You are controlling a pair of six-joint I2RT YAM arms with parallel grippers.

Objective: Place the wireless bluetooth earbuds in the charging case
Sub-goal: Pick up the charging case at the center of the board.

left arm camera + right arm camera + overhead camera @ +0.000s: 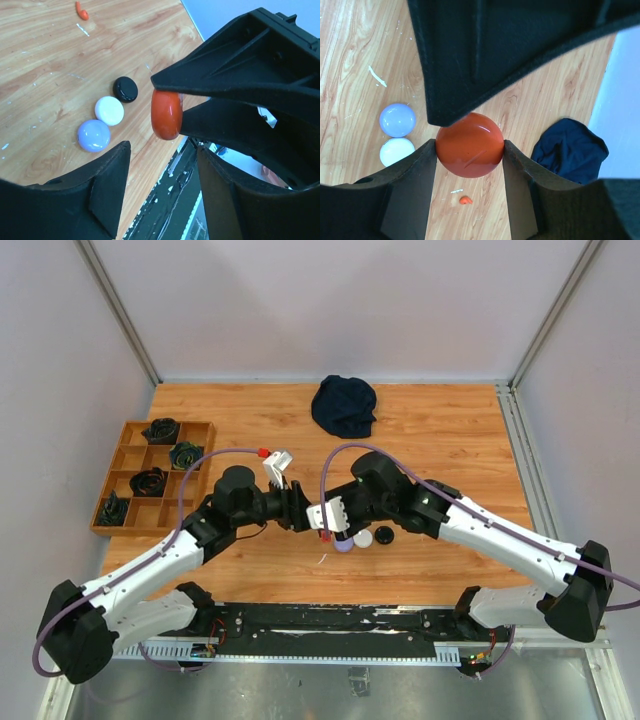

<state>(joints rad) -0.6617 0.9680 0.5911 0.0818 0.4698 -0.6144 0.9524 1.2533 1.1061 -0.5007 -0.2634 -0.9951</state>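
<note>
The right gripper [469, 143] pinches the red case [166, 114] by its rim, one finger on each side, and holds it above the table [45, 75]. The left gripper [161, 156] faces it at close range with its jaws apart and nothing between them. From the right wrist, one of its fingers overlaps the top of the red case, but I cannot tell whether they touch. One red-orange earbud [465, 200] lies loose on the wood, well apart from the cases. Three more cases rest flat in a short row below the grippers: lilac case [93, 135], white case [109, 110] just beside it, then black case [125, 89]. A dark cloth [344, 405] lies at the far edge, and a tray [128, 426] sits at the left
</note>
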